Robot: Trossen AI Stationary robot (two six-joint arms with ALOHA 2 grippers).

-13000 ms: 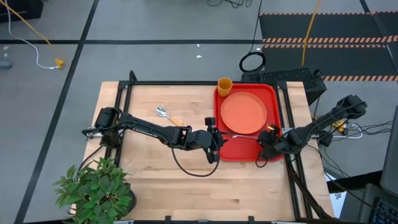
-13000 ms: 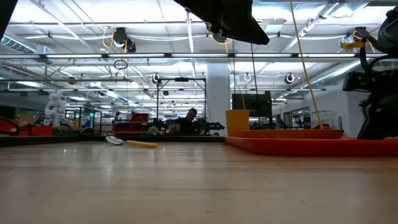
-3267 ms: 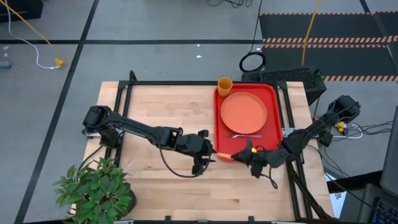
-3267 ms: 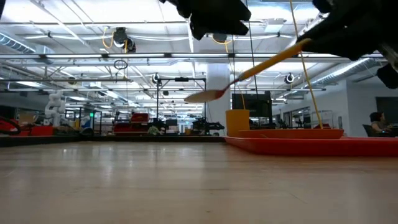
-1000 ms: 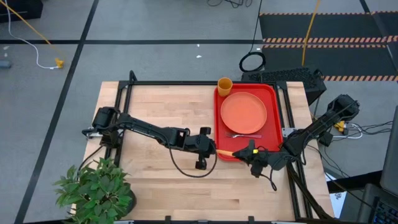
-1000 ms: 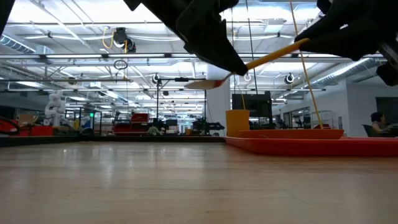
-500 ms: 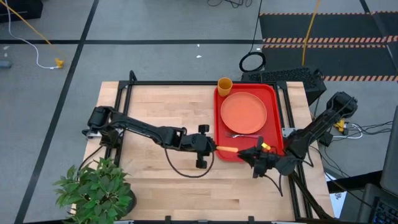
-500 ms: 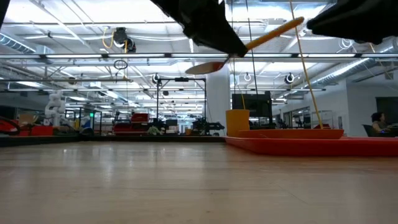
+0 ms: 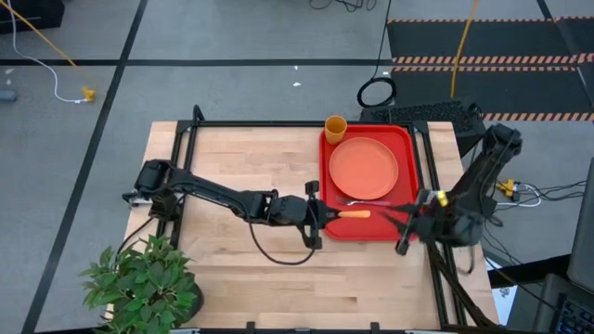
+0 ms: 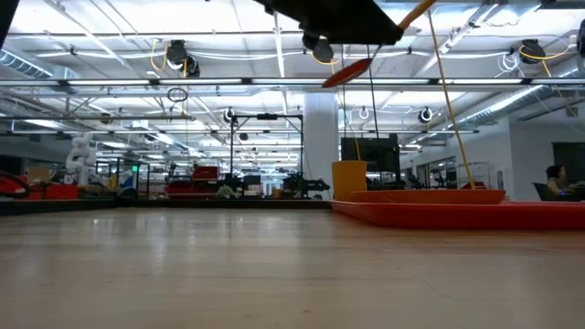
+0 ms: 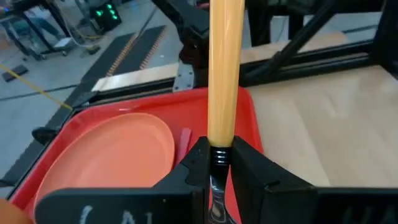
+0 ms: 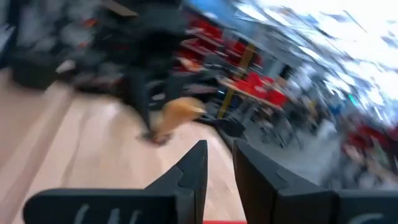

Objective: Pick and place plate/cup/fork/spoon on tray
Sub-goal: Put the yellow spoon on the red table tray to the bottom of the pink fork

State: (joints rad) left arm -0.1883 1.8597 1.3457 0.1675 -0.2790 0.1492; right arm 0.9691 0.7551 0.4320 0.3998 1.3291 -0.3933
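Tray (image 9: 406,139): bright red, plain.
Plate (image 9: 364,168): salmon-orange, plain, paler than the tray under it.
Cup (image 9: 335,127): yellow-orange, plain.
Fork (image 9: 364,201): silver tines, pinkish-red handle.
Spoon (image 9: 353,214): orange handle, yellower in the left wrist view; silver at the neck.
Left gripper (image 9: 320,215) and right gripper (image 9: 405,225): black, as are both arms.
Table (image 9: 241,269): pale wood planks, black frame.
Plant (image 9: 144,278): green leaves.
Floor (image 9: 232,37): grey, dark lines; a black mat edged in orange-and-white stripes.
Cable (image 9: 51,48): yellow.
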